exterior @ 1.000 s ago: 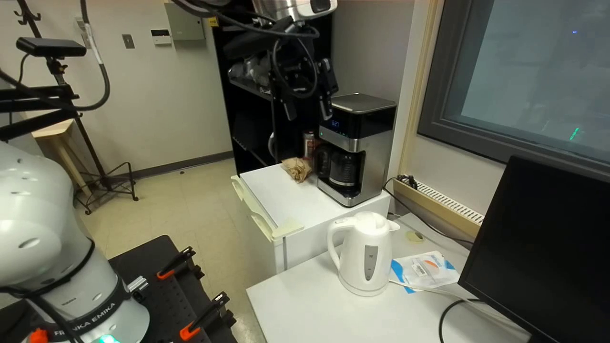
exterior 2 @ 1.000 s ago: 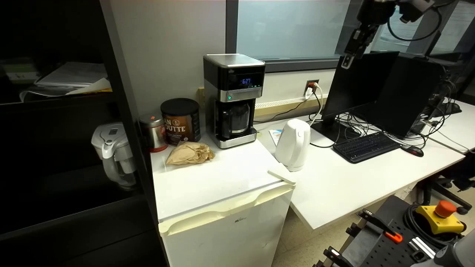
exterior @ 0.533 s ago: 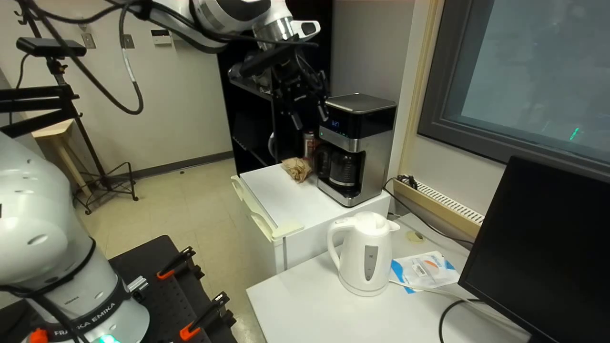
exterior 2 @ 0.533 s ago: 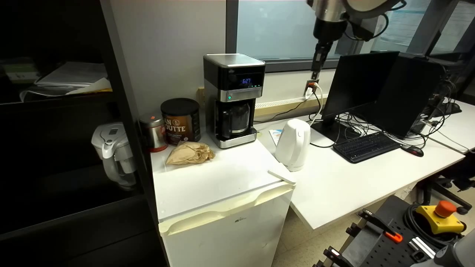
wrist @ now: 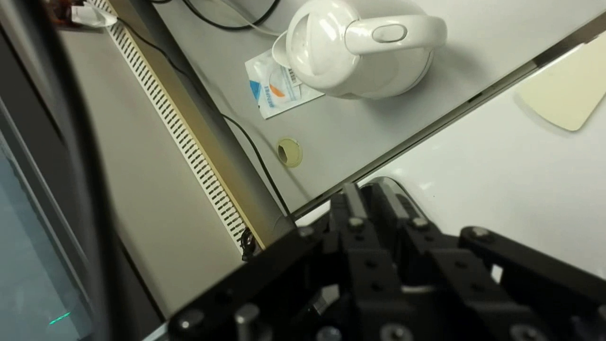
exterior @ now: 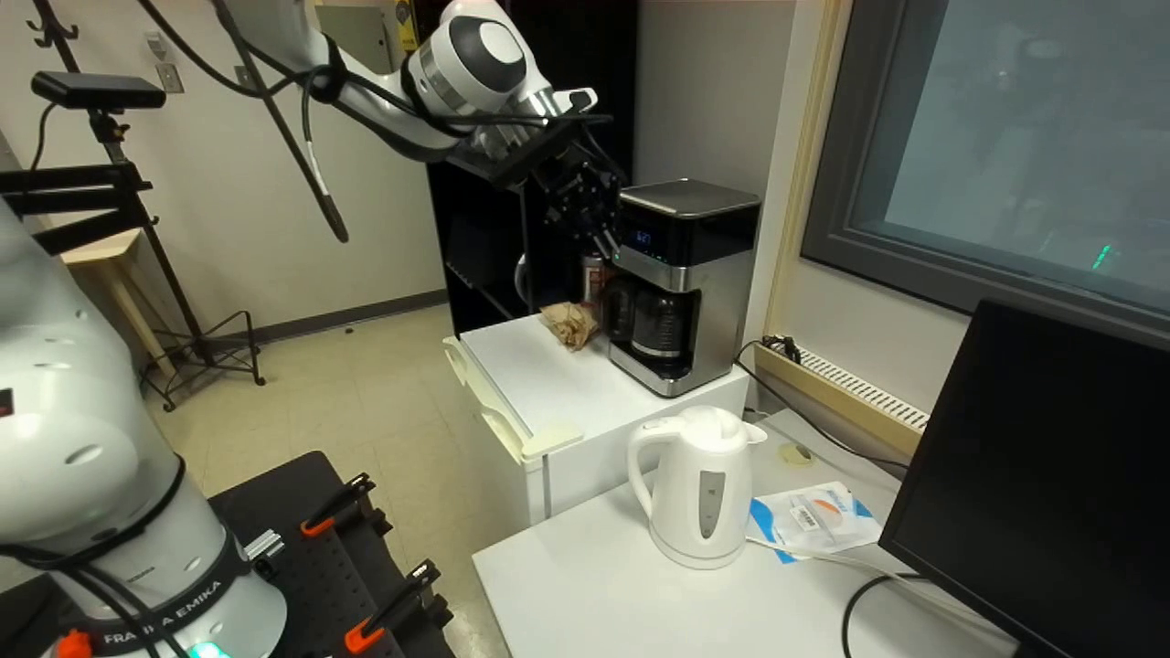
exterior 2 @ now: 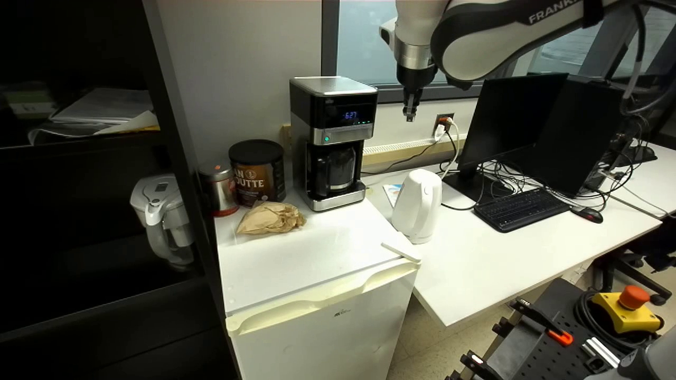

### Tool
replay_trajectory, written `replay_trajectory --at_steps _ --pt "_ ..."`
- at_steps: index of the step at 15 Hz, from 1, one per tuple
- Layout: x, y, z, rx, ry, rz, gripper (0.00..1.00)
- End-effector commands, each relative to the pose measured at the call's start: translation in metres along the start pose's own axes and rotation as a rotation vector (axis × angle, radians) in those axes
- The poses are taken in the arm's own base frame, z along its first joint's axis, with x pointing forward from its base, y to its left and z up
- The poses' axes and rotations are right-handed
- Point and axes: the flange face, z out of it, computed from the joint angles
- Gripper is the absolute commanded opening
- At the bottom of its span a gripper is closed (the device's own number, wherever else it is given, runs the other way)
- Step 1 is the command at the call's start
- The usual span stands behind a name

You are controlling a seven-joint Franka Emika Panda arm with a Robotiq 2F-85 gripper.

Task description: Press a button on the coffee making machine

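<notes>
The coffee making machine (exterior 2: pixel 332 105), black and silver with a dark glass carafe (exterior 2: pixel 340 169), stands upright on the white fridge (exterior 2: pixel 317 327). Its front carries a lit clock display, and a green-lit button (exterior 2: pixel 327 139) is on the silver band. My gripper (exterior: pixel 607 245) is in front of the machine at about display height, pointing down at a slant. In an exterior view the gripper (exterior 2: pixel 410 117) appears to the right of the machine, apart from it. The wrist view shows the gripper (wrist: pixel 363 189) with a narrow gap between its fingers and nothing held; whether it touches the machine cannot be told.
A white kettle (exterior: pixel 686 493) stands on the desk beside the fridge. Left of the machine are a coffee can (exterior 2: pixel 257 179), a steel canister (exterior 2: pixel 219 190) and a brown paper bag (exterior 2: pixel 269 218). The black shelf (exterior 2: pixel 174 137) borders the fridge; a monitor (exterior: pixel 1051 475) stands on the desk.
My arm has come down and forward, bringing the gripper closer to the front of the machine. Its fingers have drawn together from wide apart to a narrow gap. The machine has not moved.
</notes>
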Motion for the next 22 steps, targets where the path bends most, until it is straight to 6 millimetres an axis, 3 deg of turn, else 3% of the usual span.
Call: replay_trajectory --at_steps 1,7,12,22 --pt "0.032 -0.006 0.012 -0.055 0.038 0.0 0.0" --pt "0.067 -0.018 0.041 -0.11 0.052 0.032 0.01" --pt "0.093 -0.017 0.06 -0.141 0.056 0.081 0.01" --pt "0.123 -0.009 0.081 -0.165 0.063 0.141 0.01"
